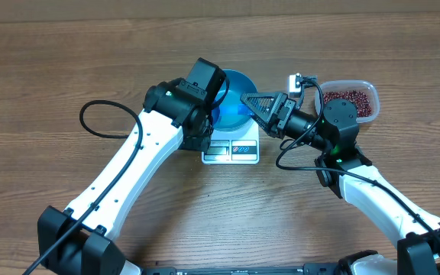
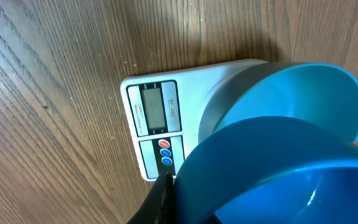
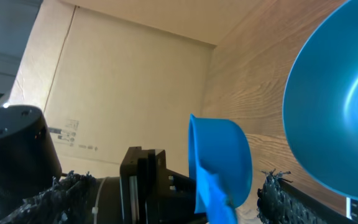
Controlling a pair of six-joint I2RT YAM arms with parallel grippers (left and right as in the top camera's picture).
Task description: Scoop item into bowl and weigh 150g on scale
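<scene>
Left wrist view shows the left claw [image 2: 165, 198] with its jaws pressed together, apparently pinching the thin near wall of the small blue scoop. One dark finger shows just outside the rim. The grip looks meant to hold the scoop out to the right claw, above the bowl on the scale [image 2: 191, 106]. The bowl covers the part of the scale away from the display, so the window and buttons stay readable. No beans show inside the bowl.

Right of the scale, the right claw [image 3: 173, 194] points toward the bowl with its jaws wide. The small blue scoop [image 3: 219, 163] sits between them with a gap on either side of its cup. I cannot tell whether it carries anything.

Farther right of the scale, the beans [image 1: 347, 98] lie in a clear tub [image 1: 369, 85] on the table [image 1: 52, 61], within the scooping arm's reach. I judge the weighing has barely begun.
</scene>
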